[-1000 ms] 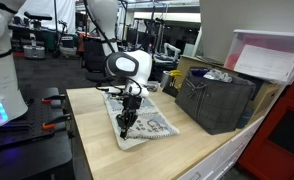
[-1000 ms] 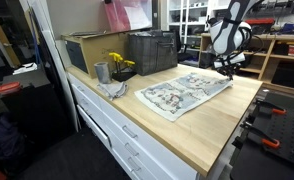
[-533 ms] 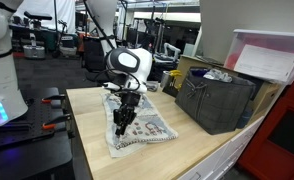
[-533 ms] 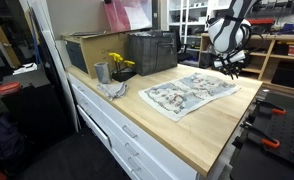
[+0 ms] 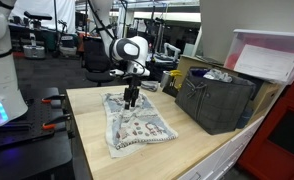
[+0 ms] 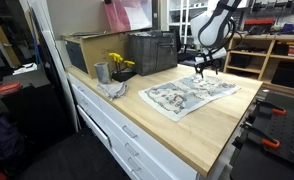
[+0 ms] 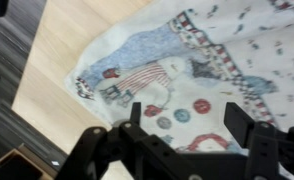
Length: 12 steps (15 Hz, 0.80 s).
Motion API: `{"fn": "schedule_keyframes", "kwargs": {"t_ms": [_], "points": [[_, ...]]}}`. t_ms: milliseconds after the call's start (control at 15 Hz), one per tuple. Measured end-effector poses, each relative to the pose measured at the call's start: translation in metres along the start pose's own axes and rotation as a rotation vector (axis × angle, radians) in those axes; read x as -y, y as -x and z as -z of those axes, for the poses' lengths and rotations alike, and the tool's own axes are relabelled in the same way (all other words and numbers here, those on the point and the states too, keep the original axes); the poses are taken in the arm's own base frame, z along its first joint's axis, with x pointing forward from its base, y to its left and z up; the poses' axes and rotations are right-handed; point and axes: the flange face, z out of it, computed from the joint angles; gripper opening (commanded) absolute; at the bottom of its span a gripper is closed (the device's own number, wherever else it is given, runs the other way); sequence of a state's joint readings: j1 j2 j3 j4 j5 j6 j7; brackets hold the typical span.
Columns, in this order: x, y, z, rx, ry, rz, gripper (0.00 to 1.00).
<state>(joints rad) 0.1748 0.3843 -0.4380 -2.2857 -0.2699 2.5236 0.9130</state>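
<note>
A printed cloth [image 5: 139, 126] with red, blue and grey pictures lies spread flat on the wooden table [image 5: 202, 150]; it also shows in the other exterior view as the cloth [image 6: 187, 95]. My gripper [image 5: 131, 98] hangs just above the cloth's far corner, apart from it. In the wrist view the gripper [image 7: 192, 125] stands open, its two dark fingers [image 7: 249, 122] wide apart with only the cloth [image 7: 167, 70] below and nothing held. In an exterior view the gripper [image 6: 205, 72] hovers over the cloth's back edge.
A dark crate [image 5: 215, 100] stands at the table's back, with a white box [image 5: 267, 58] behind it. In an exterior view a cardboard box [image 6: 87, 52], a metal cup [image 6: 101, 72], yellow-handled tools [image 6: 119, 63] and a grey rag [image 6: 114, 89] sit near the crate [image 6: 152, 52].
The gripper has opened, let go of the cloth and risen toward the back of the table. The cloth now lies spread out flatter than before.
</note>
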Motion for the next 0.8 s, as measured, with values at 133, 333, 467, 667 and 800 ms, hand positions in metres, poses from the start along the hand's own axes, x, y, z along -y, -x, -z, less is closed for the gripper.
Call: {"fn": "schedule_keyframes", "kwargs": {"t_ms": [133,333,467,667,800], "points": [[0.037,0.017,0.020,-0.020,-0.047,0.111,1.00],[0.084,0.043,0.046,-0.049,-0.104,0.287,1.00],[0.107,0.057,0.058,-0.066,-0.130,0.406,1.00],[0.128,0.068,0.068,-0.086,-0.154,0.586,1.00],[0.131,0.070,0.072,-0.081,-0.178,0.698,1.00]]}}
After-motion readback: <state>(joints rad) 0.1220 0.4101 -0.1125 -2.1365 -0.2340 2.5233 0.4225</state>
